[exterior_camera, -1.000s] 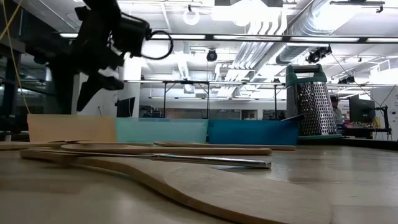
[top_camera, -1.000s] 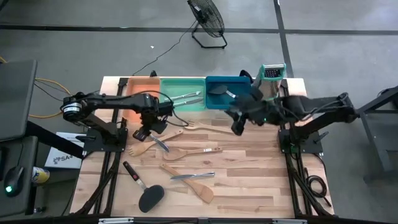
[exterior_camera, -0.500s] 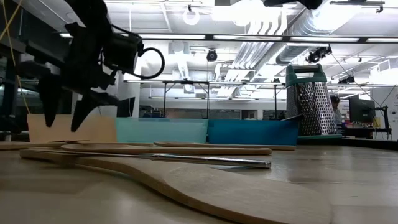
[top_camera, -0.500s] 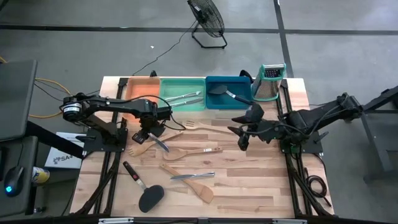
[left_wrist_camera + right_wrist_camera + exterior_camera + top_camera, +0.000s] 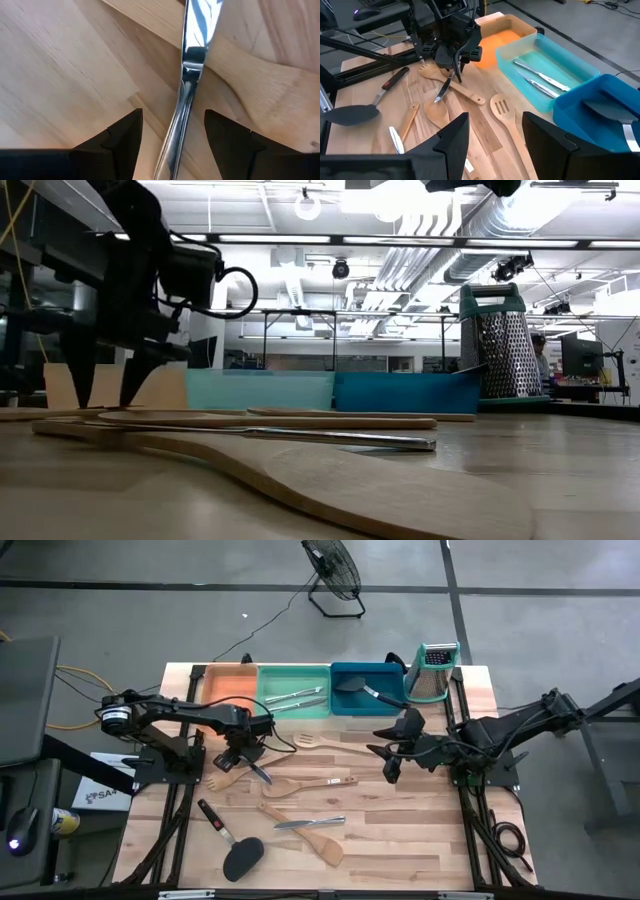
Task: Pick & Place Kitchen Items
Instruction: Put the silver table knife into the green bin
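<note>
One knife point(image 5: 186, 95) was straddled by the open, empty left gripper point(image 5: 172, 131); closing judged next. Right gripper point(image 5: 492, 131) waited open, empty.

lab hall — exposed ducts point(image 5: 470, 220), floor fan point(image 5: 335, 575)

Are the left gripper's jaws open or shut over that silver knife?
Open: the left gripper has its jaws apart, straddling the silver knife without touching it.
</note>
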Available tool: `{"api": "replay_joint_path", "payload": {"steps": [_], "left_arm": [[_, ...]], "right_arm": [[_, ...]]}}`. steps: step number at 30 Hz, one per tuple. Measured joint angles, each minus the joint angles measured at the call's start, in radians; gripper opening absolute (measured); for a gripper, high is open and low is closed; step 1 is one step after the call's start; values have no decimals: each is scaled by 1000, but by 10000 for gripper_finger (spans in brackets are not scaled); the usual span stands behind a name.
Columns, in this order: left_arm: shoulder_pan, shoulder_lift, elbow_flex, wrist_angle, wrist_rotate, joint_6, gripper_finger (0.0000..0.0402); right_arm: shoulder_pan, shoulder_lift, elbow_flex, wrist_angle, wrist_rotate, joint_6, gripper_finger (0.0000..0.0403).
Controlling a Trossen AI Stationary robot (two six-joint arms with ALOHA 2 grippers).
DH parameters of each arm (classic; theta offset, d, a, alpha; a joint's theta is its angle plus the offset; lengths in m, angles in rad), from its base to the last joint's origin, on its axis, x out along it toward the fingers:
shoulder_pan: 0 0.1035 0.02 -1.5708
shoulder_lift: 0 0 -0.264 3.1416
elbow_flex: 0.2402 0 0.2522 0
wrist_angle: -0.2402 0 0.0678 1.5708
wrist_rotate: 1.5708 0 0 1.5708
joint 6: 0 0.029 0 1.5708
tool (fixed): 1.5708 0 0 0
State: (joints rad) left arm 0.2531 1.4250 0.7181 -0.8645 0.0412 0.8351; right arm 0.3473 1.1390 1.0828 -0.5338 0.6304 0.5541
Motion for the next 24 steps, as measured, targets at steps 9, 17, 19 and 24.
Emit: {"api": "replay_joint_path", "payload": {"steps": [9, 17, 19, 24], "left_arm": [[0, -4, -63, 71, -3, 23, 209], [-1, -4, -80, 106, -4, 25, 196], [-1, -3, -81, 110, -4, 25, 183], [-7, -2, -81, 115, -7, 43, 145]], "right_arm": [[0, 0, 0, 0, 0, 0, 175], [0, 0, 0, -5, 0, 0, 175], [0, 0, 0, -11, 6, 0, 175], [0, 0, 0, -19, 26, 2, 175]]}}
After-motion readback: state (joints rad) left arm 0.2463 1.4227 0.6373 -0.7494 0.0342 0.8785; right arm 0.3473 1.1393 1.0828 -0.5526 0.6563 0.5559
